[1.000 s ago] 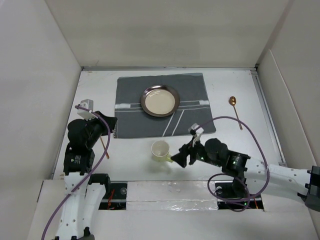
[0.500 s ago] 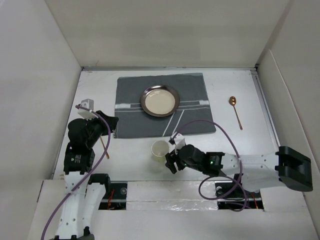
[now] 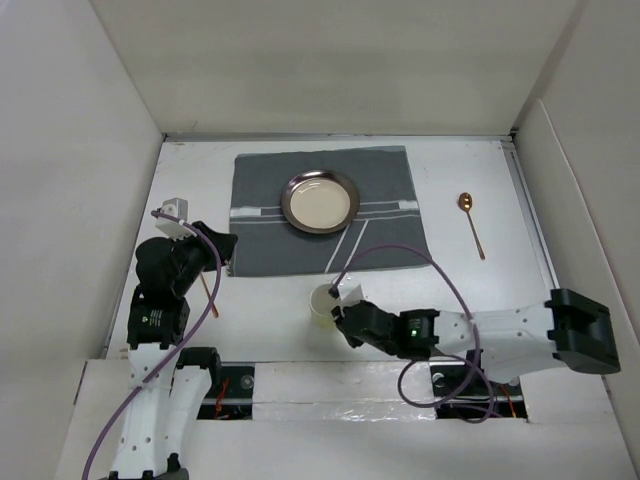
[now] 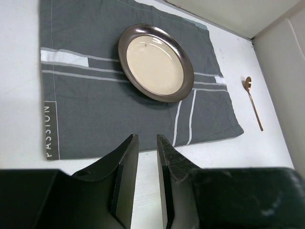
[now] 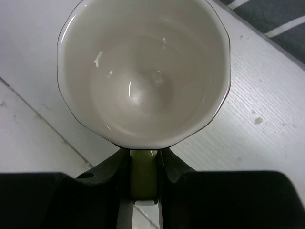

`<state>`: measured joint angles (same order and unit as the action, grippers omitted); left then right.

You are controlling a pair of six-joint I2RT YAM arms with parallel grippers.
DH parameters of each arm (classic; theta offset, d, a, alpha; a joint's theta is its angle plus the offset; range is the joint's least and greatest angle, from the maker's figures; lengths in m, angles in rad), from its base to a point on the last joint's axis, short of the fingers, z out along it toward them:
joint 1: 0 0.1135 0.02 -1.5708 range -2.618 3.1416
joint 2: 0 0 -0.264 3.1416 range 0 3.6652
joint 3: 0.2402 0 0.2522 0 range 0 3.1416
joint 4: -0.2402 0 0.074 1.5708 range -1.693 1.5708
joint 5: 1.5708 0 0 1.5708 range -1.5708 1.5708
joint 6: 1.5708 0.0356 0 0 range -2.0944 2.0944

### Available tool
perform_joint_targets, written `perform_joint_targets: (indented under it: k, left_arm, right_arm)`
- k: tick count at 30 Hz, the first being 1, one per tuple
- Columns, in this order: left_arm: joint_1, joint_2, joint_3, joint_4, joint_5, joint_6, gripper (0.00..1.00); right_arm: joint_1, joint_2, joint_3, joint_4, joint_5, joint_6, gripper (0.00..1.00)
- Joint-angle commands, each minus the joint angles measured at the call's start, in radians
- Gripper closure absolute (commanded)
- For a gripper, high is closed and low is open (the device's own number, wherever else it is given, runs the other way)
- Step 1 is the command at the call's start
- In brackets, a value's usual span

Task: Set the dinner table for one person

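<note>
Right jaws closed, wrist-view, cup handle (image 5: 143, 180) pinched

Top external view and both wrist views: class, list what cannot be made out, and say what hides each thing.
1. Top view: the left arm covers the far end of the copper utensil, so its kind is unclear.
2. Top view: the right gripper covers the handle of the cup.
3. Right wrist view: the cup's own rim hides its base, and the frame edge cuts off the placemat.
</note>
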<state>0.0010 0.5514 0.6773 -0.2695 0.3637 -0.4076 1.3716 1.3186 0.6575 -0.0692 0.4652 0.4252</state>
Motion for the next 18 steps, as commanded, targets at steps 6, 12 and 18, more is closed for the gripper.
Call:
perform_joint_targets:
  k: [6,12,18]
  left_arm:
    - [-0.004,-0.002,-0.004,0.039,0.032,0.009,0.74]
    - [-0.004,-0.013,-0.001,0.036,0.027,0.009,0.71]
    - [-0.004,-0.004,0.001,0.032,0.029,0.012,0.68]
  right_arm:
    - [-0.127,-0.338,0.128,0.095,0.107,-0.075,1.0]
    - [-0.584,-0.145,0.316,0.195,-0.003,-0.181,1.0]
    - [-0.905,0.222,0.595,0.233,-0.147,-0.197,1.0]
